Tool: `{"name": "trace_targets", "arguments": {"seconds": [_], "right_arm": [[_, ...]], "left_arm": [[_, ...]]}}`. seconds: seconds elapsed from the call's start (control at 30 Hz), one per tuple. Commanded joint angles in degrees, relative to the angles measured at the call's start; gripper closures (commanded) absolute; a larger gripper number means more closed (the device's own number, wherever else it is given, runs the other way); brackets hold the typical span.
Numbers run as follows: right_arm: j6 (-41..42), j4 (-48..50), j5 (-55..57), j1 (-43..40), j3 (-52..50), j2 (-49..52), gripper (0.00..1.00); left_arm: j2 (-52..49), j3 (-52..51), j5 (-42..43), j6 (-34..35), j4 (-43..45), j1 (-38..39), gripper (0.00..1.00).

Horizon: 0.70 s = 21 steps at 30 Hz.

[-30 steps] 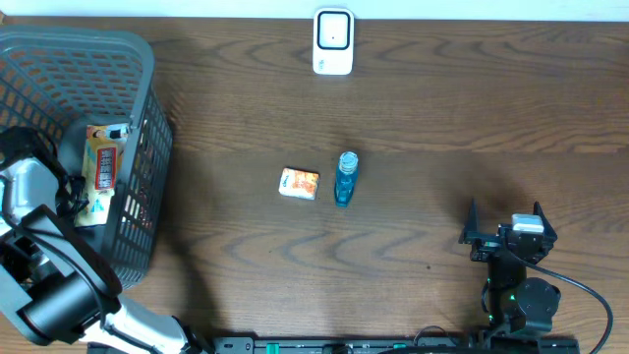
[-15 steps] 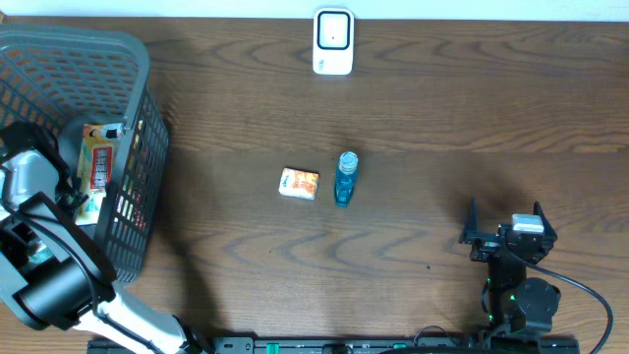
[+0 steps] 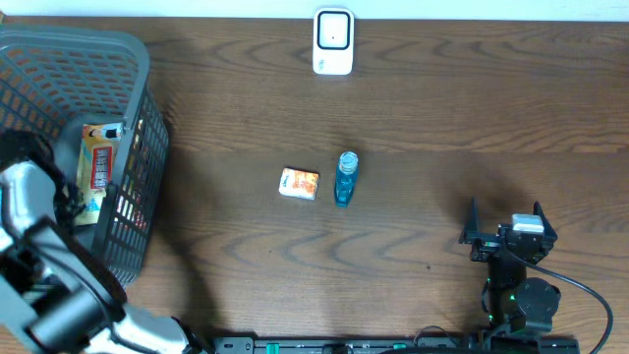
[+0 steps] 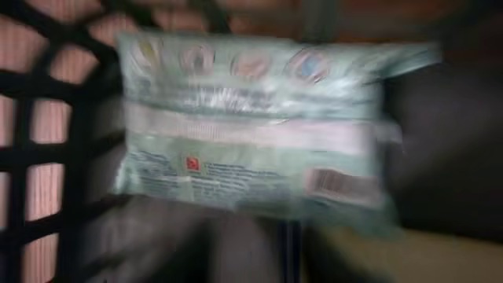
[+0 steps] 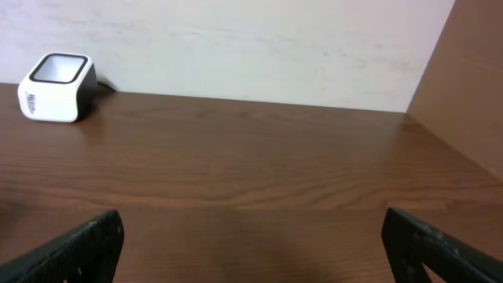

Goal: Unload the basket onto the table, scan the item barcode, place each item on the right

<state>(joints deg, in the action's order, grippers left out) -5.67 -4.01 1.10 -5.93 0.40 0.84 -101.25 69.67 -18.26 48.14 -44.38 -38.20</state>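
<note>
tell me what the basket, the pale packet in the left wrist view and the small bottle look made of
Basket: dark grey plastic, matte, going by its moulded lattice walls. Packet: probably thin plastic film, glossy and crinkled with print, though blurred. Bottle: likely clear blue-tinted plastic; too small to be sure.

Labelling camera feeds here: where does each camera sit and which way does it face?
Overhead: above the brown wooden table, looking straight down; left arm at the grey mesh basket, right arm opposite.
Left wrist: inside the basket, close on a blurred pale green packet; no fingers clear.
Right wrist: low over the table, facing the wall; right gripper open, fingertips at the bottom corners.
Shared: overhead and right wrist show the white box-shaped scanner.
</note>
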Motion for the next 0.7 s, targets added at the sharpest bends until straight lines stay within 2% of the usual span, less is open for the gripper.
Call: {"name": "trace_targets", "arguments": {"seconds": [0.0,0.03,0.17,0.5,0.57,0.67], "right_arm": [[-0.6,-0.2,0.3,-0.4,-0.1,-0.2,0.01],[-0.6,-0.2,0.3,-0.4,-0.1,-0.2,0.01],[-0.6,-0.2,0.3,-0.4,-0.1,-0.2,0.01],[-0.6,-0.2,0.3,-0.4,-0.1,-0.2,0.01],[-0.6,-0.2,0.3,-0.4,-0.1,-0.2,0.01],[-0.6,-0.2,0.3,-0.4,-0.1,-0.2,0.01]], "left_arm": [[7.5,0.2,0.1,-1.7,-0.1,-0.3,0.12],[8.9,0.2,-0.1,-2.0,-0.2,-0.3,0.01],[12.4,0.2,-0.7,-2.0,-1.0,-0.4,0.02],[10.9,-2.8,-4.3,-0.1,-6.8,-2.9,0.02],[10.9,-3.8,-4.3,3.7,-7.6,-4.3,0.02],[10.9,-6.1,-3.7,14.7,-9.1,-7.1,0.02]]}}
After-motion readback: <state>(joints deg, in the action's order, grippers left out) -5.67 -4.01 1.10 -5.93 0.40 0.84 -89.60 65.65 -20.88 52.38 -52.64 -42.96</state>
